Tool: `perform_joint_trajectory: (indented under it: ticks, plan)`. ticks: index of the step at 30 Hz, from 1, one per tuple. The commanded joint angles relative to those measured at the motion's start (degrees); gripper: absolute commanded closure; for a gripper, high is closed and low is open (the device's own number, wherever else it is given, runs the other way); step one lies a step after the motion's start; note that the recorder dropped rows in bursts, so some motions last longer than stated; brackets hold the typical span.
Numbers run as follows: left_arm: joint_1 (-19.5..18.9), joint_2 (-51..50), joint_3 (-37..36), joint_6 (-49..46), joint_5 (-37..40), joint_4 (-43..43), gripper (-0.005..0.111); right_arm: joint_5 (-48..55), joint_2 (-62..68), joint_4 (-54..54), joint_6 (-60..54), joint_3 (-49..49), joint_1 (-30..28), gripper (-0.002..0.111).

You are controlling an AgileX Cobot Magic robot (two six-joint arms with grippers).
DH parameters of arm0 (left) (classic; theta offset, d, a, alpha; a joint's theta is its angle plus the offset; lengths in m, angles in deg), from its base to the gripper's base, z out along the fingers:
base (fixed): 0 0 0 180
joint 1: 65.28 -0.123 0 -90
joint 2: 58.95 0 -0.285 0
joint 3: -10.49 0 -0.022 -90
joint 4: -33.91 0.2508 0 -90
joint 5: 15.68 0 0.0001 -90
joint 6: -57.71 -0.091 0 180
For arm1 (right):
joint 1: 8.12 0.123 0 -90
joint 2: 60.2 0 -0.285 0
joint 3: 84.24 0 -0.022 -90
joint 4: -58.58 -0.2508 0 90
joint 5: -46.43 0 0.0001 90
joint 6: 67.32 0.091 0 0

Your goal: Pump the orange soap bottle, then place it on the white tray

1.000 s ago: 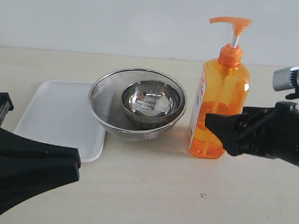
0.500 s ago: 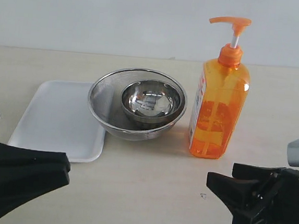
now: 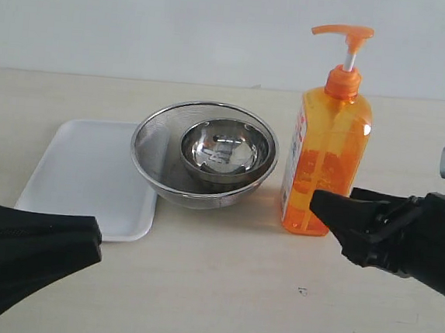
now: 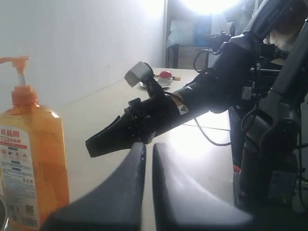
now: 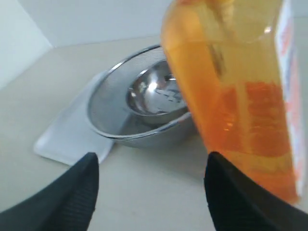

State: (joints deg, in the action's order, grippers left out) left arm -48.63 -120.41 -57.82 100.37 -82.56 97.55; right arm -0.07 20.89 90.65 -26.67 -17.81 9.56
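The orange soap bottle stands upright on the table, right of the steel bowls, with its pump head up. It fills one side of the right wrist view and shows in the left wrist view. The white tray lies flat at the left. My right gripper hovers open by the bottle's lower part. In its own view the right gripper holds nothing, and the bottle stands just beyond one fingertip. My left gripper is shut and empty at the front left, its jaws nearly touching.
A round steel mesh strainer with a smaller steel bowl inside stands between tray and bottle, overlapping the tray's right edge. A pale wall runs behind the table. The right arm crosses the left wrist view.
The right gripper dropped low toward the table's front, then rose back to the bottle's lower part. The left gripper slid slightly down and left. The bottle has not moved.
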Motion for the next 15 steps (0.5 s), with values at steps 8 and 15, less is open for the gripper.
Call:
perform_joint_trajectory:
  ticks: [8, 15]
  plan:
    - [-0.01, 0.31, -0.31, -0.08, 2.73, 0.61, 0.102, -6.49, -5.5, 16.66, 8.79, -1.32, 0.1, 0.078]
    - [-0.01, 0.31, -0.31, -0.08, 2.73, 0.45, 0.102, -2.22, -8.11, 18.41, 8.48, -1.32, 0.1, 0.099]
